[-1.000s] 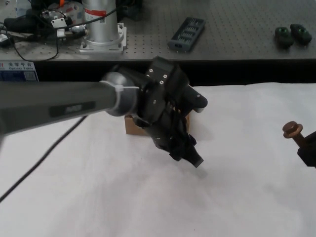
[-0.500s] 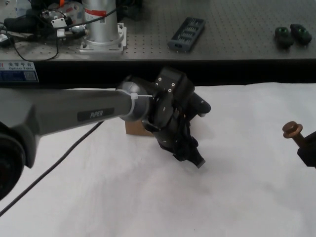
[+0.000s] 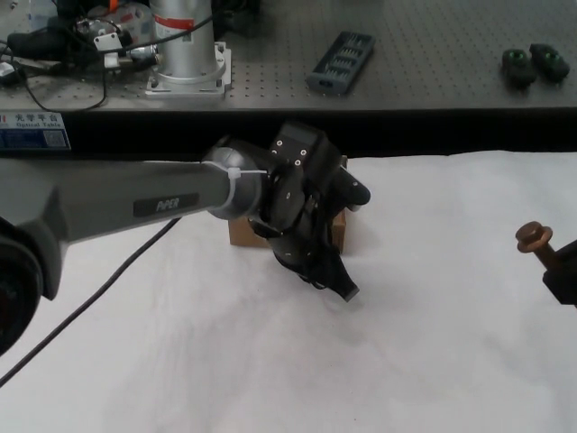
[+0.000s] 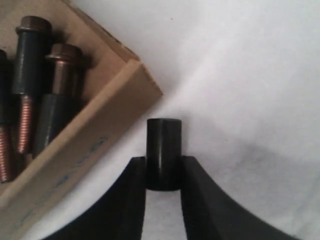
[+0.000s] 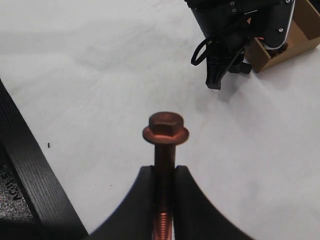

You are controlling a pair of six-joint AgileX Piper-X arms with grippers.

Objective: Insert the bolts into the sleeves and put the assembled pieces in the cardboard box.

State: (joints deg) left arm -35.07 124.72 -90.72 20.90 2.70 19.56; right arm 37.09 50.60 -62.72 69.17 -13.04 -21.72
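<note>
My left gripper (image 4: 163,172) is closing on a short black sleeve (image 4: 163,145), resting on the white cloth beside a corner of the cardboard box (image 4: 85,125). Bolts in dark sleeves (image 4: 55,95) lie inside the box. In the high view the left gripper (image 3: 343,289) points down in front of the box (image 3: 242,233), which the arm partly hides. At the right edge my right gripper (image 5: 164,172) is shut on the shank of a copper bolt (image 5: 165,132), head up. The high view shows the bolt (image 3: 534,237) and right gripper (image 3: 563,275) well apart from the left arm.
A white cloth (image 3: 433,361) covers the table. Behind it, a perforated bench carries a metal post (image 3: 185,36), a black ribbed holder (image 3: 341,59), two dark round parts (image 3: 535,63) and cables. A black edge (image 5: 30,175) borders the cloth near the right arm.
The left gripper has shifted a little to the left, closer to the box front, and its wrist has turned. The right gripper and bolt have stayed put.
</note>
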